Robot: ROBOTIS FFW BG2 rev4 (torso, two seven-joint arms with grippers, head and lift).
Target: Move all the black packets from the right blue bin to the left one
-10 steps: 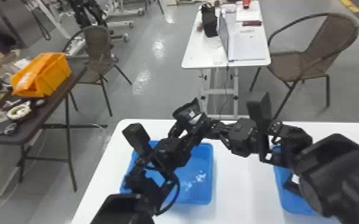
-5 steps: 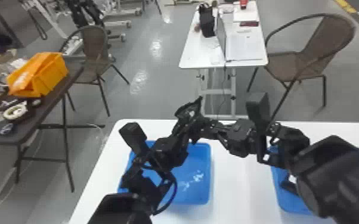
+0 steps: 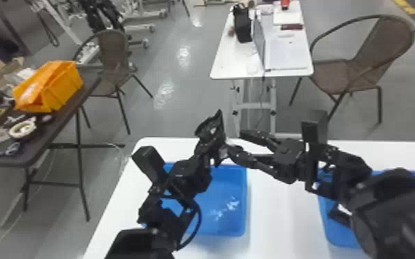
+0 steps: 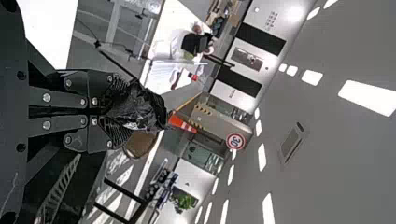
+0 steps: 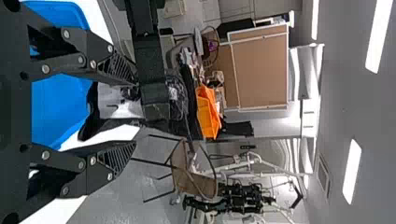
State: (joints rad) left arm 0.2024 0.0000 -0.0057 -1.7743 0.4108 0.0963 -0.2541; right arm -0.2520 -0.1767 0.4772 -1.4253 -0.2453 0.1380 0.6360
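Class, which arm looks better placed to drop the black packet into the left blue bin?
Left, probably: the left gripper holds the packet near the left blue bin; the right gripper is open.

a robot lab or workshop, a dark table (image 3: 32, 159) piled with bits and parts, a big orange bin (image 3: 63, 86), a laptop (image 3: 260, 41) on a white table (image 3: 229, 69), metal stands (image 3: 143, 28) on wheels, a plain gray floor (image 3: 169, 120)

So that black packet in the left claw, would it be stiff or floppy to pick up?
Probably floppy: the black packet looks creased and crumpled in the left claw. Its glossy surface might also be slippery.
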